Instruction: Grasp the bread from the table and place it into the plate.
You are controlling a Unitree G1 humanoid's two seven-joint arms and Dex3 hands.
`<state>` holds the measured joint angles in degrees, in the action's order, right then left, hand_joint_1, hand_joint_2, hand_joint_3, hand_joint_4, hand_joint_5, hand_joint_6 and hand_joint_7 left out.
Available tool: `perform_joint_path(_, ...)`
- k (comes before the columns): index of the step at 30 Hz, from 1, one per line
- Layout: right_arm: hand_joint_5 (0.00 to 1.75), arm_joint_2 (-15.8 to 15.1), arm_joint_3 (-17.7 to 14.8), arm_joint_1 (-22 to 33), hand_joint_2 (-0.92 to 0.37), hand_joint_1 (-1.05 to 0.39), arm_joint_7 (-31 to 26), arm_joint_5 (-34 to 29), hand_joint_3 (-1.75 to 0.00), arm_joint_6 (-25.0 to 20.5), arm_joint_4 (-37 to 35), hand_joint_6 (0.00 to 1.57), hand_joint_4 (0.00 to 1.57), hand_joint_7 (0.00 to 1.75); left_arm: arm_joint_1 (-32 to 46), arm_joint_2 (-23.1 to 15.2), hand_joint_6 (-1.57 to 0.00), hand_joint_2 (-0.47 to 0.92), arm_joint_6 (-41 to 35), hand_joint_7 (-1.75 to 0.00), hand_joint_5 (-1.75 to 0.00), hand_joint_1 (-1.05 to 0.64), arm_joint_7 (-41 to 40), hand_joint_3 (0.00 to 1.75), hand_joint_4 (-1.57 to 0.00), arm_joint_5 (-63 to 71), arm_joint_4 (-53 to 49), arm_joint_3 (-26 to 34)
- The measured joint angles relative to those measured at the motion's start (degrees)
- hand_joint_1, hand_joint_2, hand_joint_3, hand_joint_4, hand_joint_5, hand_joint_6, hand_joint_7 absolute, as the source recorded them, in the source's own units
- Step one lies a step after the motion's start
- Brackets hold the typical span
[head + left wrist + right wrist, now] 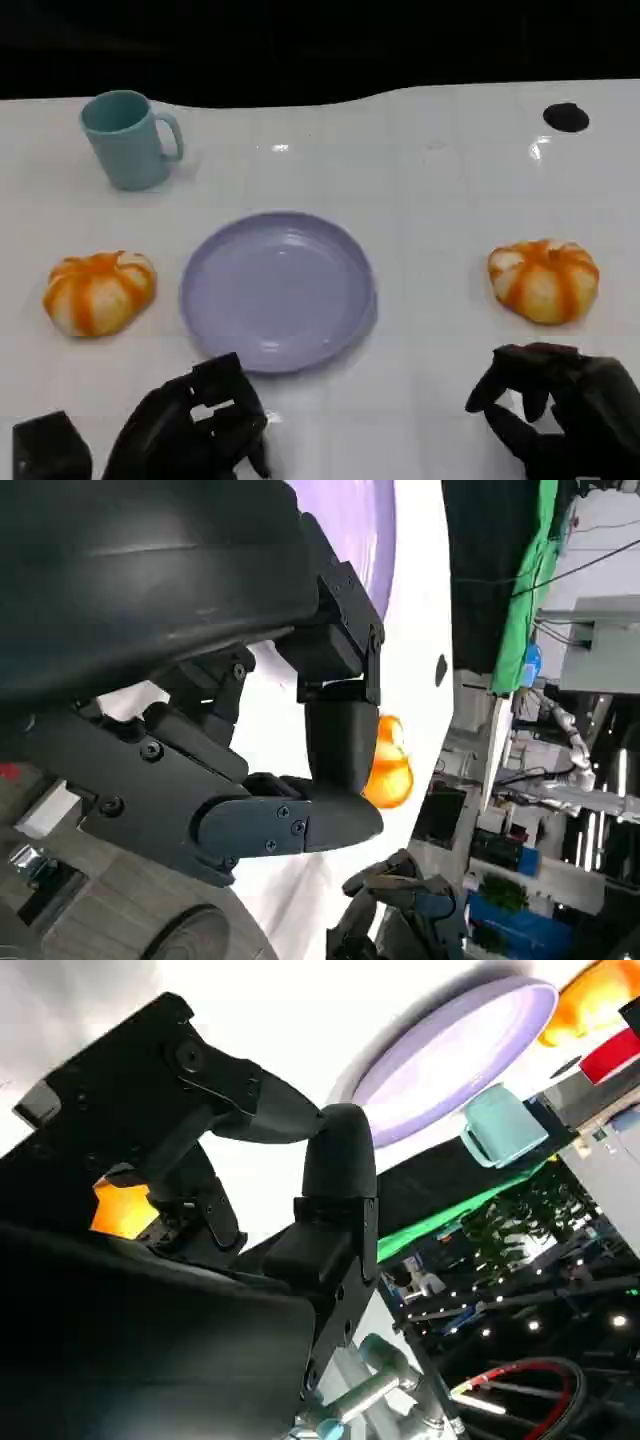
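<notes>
Since two loaves lie on the surface (420, 200): either could be taken; ambiguity risks a wrong reach
Right bread (544, 280): just beyond the right robot hand (560, 405); round, no clear long axis
Left bread (98, 291): beside the plate (277, 290)
Robot hands: left robot hand (195, 430) and right both empty, fingers nearly closed
Slip risk: a domed loaf may roll from the fingertips
Mug (128, 138): well apart

Glossy white table (430, 200), smooth plate (278, 290) with a sheen, matt mug (125, 140)
</notes>
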<state>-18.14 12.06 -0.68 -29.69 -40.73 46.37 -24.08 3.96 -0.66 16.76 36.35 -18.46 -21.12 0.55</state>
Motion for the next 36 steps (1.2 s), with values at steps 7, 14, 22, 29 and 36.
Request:
perform_joint_path(7,1.71,0.00,0.02,0.00,-0.44,-0.19,0.01,0.00,-1.10,-0.14,0.01,0.80,0.84,1.24,-0.04,0.00,-0.74,0.74,0.00,-1.45,-1.75,-0.60,0.00,0.55,-0.79,0.00,-0.02,0.00)
perform_joint_path(14,1.71,0.00,0.05,0.00,-0.45,-0.19,0.09,0.00,-1.09,-0.23,0.03,0.79,0.83,1.25,-0.05,0.00,-0.74,0.74,0.00,-1.46,-1.75,-0.60,0.00,0.55,-0.79,0.00,-0.02,0.01)
perform_joint_path(22,1.71,0.00,0.07,-0.01,-0.44,-0.19,0.09,0.00,-1.10,-0.22,0.03,0.80,0.84,1.25,-0.24,0.00,-0.74,0.74,0.02,-1.46,-1.75,-0.61,0.00,0.54,-0.79,0.01,-0.48,0.05)
perform_joint_path(29,1.44,-0.05,0.07,-0.17,-0.47,-0.20,-0.69,-0.22,-0.98,0.07,0.01,0.89,0.86,0.89,-0.24,0.00,-0.73,0.74,0.01,-1.46,-1.75,-0.59,0.00,0.54,-0.79,-0.01,-0.48,0.04)
perform_joint_path(36,1.06,-1.60,-0.56,-0.80,-0.59,-0.25,-2.77,-2.38,-0.69,-0.90,1.63,0.84,0.73,0.51,-0.24,0.00,-0.72,0.74,0.01,-1.47,-1.75,-0.59,-0.01,0.56,-0.78,0.00,-0.46,0.03)
